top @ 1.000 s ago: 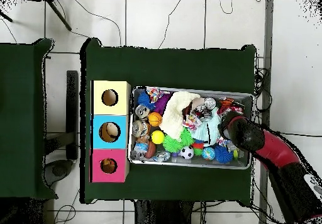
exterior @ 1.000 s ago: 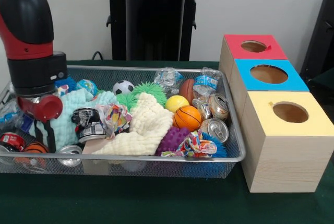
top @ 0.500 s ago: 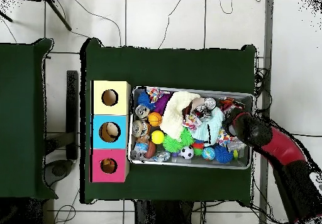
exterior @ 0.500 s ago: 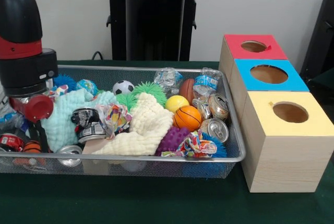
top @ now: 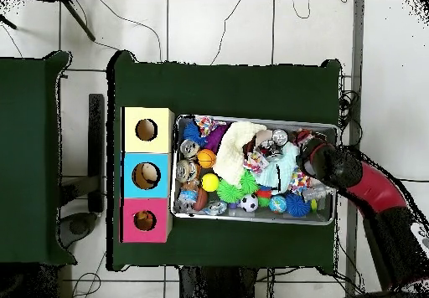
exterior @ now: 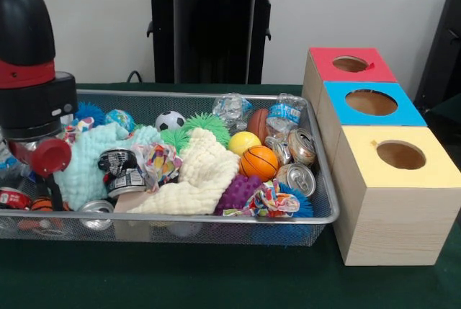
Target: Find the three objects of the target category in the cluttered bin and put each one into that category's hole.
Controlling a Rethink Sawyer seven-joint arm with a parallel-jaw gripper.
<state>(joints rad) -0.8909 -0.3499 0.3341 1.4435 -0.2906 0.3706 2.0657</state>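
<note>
Since a second ago your arm [exterior: 29, 64] has barely moved at the bin's [exterior: 216, 217] end farthest from the boxes, and it now hangs over that rim. You cannot tell from either view whether the gripper [exterior: 45, 179] is open or closed; its tips sit low among the clutter beside the mint cloth [exterior: 90, 161]. You see the orange basketball [exterior: 258, 162] beside the yellow ball [exterior: 243, 142], with the soccer ball [exterior: 170, 120] farther back. Cans [exterior: 297, 177] lie at the box end. Beside the bin stand the red box [exterior: 349, 64], blue box [exterior: 371, 103] and yellow box [exterior: 400, 158].
</note>
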